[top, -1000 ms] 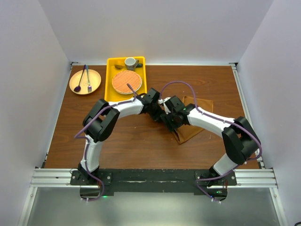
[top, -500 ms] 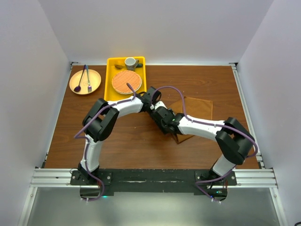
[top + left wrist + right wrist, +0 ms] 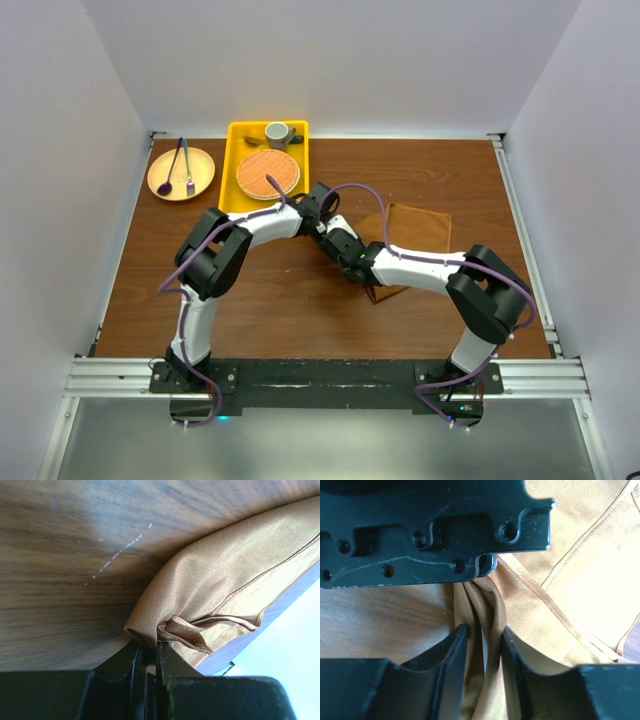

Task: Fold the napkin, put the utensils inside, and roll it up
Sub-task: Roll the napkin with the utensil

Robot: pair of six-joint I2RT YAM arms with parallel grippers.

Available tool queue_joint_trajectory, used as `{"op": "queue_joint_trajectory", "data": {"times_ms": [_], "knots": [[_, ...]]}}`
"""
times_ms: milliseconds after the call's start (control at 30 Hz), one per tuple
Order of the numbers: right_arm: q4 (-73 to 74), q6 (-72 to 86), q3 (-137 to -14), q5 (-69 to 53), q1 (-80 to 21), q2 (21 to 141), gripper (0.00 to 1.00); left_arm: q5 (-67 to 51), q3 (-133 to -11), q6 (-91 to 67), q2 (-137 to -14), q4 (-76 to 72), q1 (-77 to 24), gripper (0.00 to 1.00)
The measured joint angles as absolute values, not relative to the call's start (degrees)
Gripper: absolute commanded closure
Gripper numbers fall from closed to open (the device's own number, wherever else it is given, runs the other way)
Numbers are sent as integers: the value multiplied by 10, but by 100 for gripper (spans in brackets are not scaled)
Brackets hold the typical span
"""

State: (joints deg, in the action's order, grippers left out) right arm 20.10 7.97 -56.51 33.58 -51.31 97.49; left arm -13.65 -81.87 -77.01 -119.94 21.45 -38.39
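Brown wooden table (image 3: 250, 300) carries the rust-brown napkin (image 3: 415, 228), which lies folded right of centre, apart from the yellow tray (image 3: 235, 200). The left gripper (image 3: 149, 647) is clamped on its bunched left corner. The right gripper (image 3: 484, 630) straddles a ridge of the same cloth, fingers narrowly apart; whether they pinch it I cannot tell.

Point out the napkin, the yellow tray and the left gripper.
napkin (image 3: 420, 228): top external view, flat far part.
yellow tray (image 3: 238, 203): top external view, bare near-left corner.
left gripper (image 3: 148, 652): left wrist view, between its fingertips, shut on a napkin fold.
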Motion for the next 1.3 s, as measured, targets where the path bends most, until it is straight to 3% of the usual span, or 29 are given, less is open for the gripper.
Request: {"op": "queue_joint_trajectory", "data": {"times_ms": [100,133,233,533,767,1133,1300], "knots": [[200,81,-571,336,-513,981,53,-136,-819,-769,-1199,215,-381,100],[201,81,-573,336,-513,982,44,-136,-819,-769,-1199,215,-380,100],[201,84,-574,332,-513,982,36,-135,-819,-769,-1199,215,-379,100],[211,86,-582,315,-511,990,35,-137,-819,-758,-1202,211,-377,100],[198,88,-595,335,-509,1017,50,-139,-819,-738,-1211,180,-367,100],[198,77,-598,340,-506,1018,100,-139,-816,-736,-1213,170,-365,100],[200,55,-598,314,-496,1012,100,-139,-817,-733,-1213,173,-365,99]]}}
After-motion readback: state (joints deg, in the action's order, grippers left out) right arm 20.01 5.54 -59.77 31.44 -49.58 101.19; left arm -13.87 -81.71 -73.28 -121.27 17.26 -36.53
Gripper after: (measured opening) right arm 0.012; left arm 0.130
